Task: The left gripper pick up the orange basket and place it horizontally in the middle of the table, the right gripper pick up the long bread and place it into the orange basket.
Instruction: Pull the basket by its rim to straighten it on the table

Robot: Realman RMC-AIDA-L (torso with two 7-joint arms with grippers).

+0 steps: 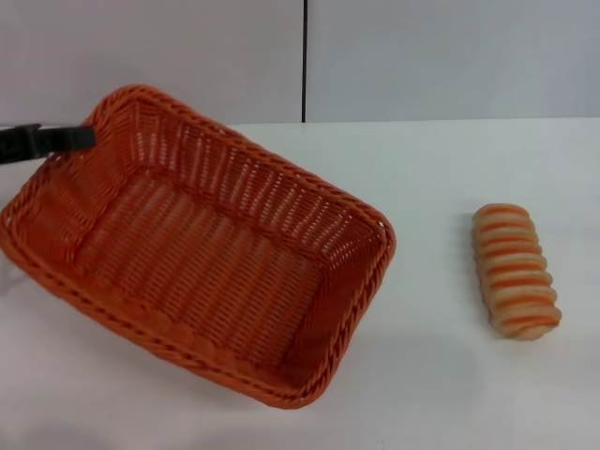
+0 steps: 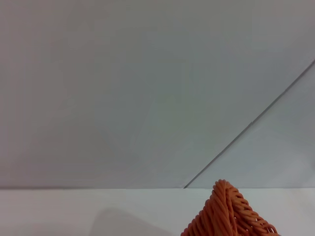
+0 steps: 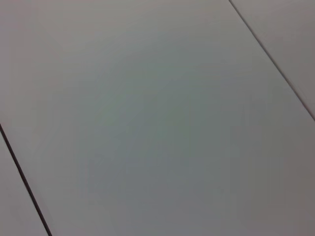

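Orange basket [image 1: 202, 248], a large rectangular piece of woven wicker-style strands with sloping ribbed sides and a braided rim, sits askew on the left half of the white bench [image 1: 441, 375], its long axis running from about 10 o'clock to 4 o'clock in the head view. Its far-left corner appears raised a little off the surface, though the angle makes that hard to confirm. The left end effector [image 1: 82, 137], a slim black claw entering from the 9 o'clock edge, meets the braided rim at that corner; it seems closed on the rim, but only one dark finger is plain to see. In the left wrist view, just the peaked orange corner of the weave [image 2: 226, 211] shows against the bench and the pale grey wall panels [image 2: 123, 88].

Well apart from the basket, toward 3 o'clock, the long bread [image 1: 515, 270] lies flat on the smooth bench top: an oblong tan loaf with rounded ends and orange-brown crosswise ridges, its length running roughly 12 to 6 o'clock. The right end effector is out of sight; its wrist view shows only wall panels and their dark seams.
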